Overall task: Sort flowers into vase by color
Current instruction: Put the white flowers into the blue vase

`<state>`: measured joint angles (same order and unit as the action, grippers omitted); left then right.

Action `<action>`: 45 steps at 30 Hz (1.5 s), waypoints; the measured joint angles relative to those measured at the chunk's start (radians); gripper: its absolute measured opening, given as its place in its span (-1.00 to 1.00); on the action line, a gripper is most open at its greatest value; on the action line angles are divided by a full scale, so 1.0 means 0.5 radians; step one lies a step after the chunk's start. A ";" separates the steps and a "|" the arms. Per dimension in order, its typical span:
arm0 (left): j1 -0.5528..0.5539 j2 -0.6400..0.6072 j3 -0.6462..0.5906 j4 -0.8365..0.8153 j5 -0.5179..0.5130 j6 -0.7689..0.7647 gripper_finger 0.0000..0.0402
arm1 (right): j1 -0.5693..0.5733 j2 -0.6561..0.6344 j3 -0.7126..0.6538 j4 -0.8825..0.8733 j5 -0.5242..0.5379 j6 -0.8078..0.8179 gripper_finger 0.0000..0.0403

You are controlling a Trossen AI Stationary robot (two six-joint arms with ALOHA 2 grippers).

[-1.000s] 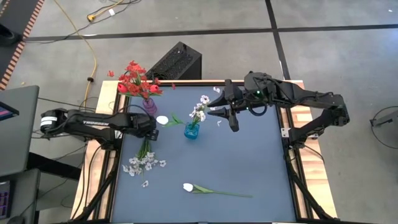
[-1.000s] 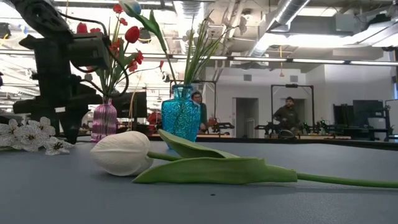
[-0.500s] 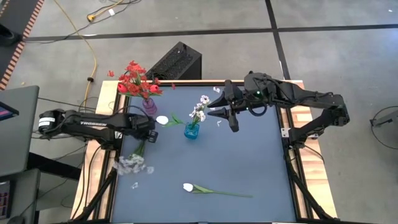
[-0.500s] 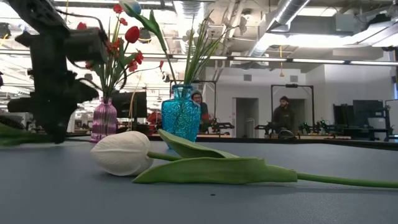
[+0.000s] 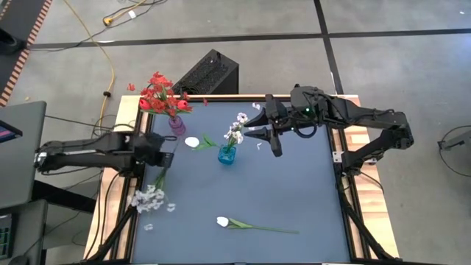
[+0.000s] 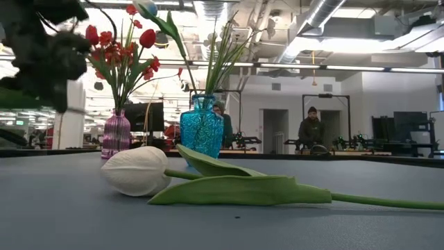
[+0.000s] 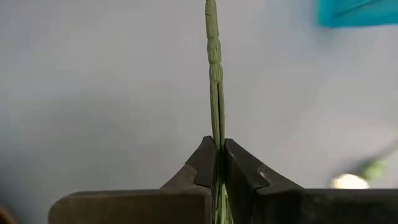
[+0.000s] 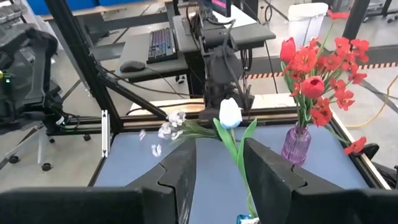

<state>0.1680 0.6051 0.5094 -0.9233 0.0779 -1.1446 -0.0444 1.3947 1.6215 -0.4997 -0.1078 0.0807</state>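
Observation:
My left gripper (image 5: 157,152) hangs over the table's left side, shut on the green stem of a white blossom spray (image 5: 147,199) that trails toward the near edge. A purple vase (image 5: 176,124) at the far left holds red flowers (image 5: 162,96). The blue vase (image 5: 227,154) holds white blossoms (image 5: 237,129) and a leaning white tulip (image 5: 192,141). Another white tulip (image 5: 222,221) lies on its side near the front edge, stem toward the right. My right gripper (image 5: 274,141) hovers open just right of the blue vase, nothing between its fingers. My left gripper pinches the spray's thin green stem (image 7: 217,163) between its two fingers (image 7: 241,168), well away from the blossoms. The bare stem end (image 7: 211,37) sticks out past the fingertips. The blossom end (image 8: 171,127) droops below the gripper; whether it touches the table, I cannot tell.
The spray's outlying white blossoms show against the blue mat. A black box (image 5: 210,73) sits just beyond the table's far edge. The mat's middle and right (image 5: 294,191) is bare. People stand in the room behind (image 6: 310,128).
My left gripper has shut on the white blossom spray's stem, risen and drawn back toward the table's left edge. The spray has gone along with it, leftward and toward the near edge.

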 joint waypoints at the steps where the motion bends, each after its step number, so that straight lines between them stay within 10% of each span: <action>1: 0.001 -0.066 0.005 0.021 0.025 0.020 -0.99 | 0.000 0.000 0.000 0.012 0.000 -0.001 -0.21; 13: 0.001 -0.566 0.186 0.748 0.064 0.260 -0.99 | 0.102 0.034 0.000 0.231 -0.089 -0.455 -0.21; 25: 0.001 -0.497 0.352 1.405 0.164 0.215 -0.99 | 0.262 0.202 0.014 0.432 -0.014 -1.311 -0.20; 35: -0.144 0.004 0.351 1.956 0.492 -0.040 -0.99 | 0.500 0.532 0.350 0.485 0.946 -2.272 -0.20; 45: -0.352 0.473 0.353 2.544 0.604 -0.141 -0.99 | 0.561 0.886 0.666 0.265 1.364 -2.662 -0.20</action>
<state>-0.0080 0.8414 0.6861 0.3485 0.3799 -1.2151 0.2359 1.8379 1.9546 -0.3672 0.5743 -1.2501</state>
